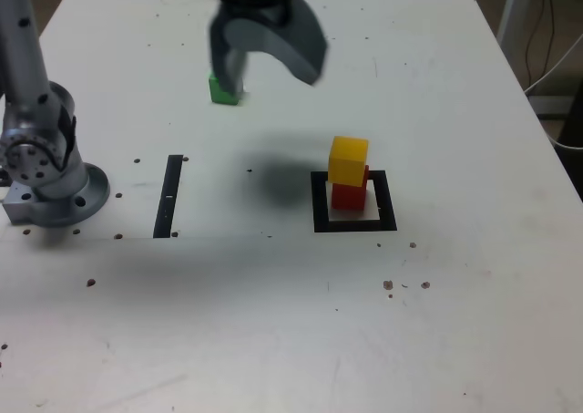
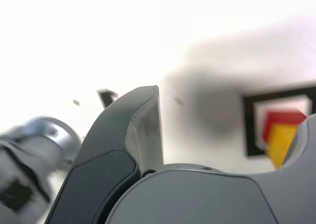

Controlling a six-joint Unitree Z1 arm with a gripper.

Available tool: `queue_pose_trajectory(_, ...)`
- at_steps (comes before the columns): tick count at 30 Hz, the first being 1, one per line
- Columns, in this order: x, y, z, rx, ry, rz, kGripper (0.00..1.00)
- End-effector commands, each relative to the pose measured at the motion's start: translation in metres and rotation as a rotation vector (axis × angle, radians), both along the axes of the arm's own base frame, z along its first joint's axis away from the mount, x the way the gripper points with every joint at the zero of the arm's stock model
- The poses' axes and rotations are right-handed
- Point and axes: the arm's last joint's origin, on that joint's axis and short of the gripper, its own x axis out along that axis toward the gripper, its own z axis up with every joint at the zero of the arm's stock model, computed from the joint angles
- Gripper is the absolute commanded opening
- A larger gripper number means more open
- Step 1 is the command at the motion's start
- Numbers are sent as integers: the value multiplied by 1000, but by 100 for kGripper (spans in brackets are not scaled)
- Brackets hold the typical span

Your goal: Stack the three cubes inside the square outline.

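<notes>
Cubes, three in number, are occupying two places: the yellow cube [image 1: 348,161] is resting on the red cube [image 1: 349,197] inside the one square outline [image 1: 321,221]; the green cube [image 1: 224,91] is lying well apart. One gripper [image 1: 269,71] is hanging wide open, holding nothing. Yellow is appearing slightly offset; an uneven seat or careless third placement could be toppling the stack.
</notes>
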Motion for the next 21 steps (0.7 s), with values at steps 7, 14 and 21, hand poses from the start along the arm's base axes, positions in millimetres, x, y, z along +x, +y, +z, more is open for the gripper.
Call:
queue_pose_trajectory(7, -46, 57, -6, 104, 48, 131, 100)
queue_pose_trajectory(14, -47, 100, -32, 125, 71, 237, 100)
queue_pose_trajectory(21, -45, 123, -63, 84, 143, 237, 100)
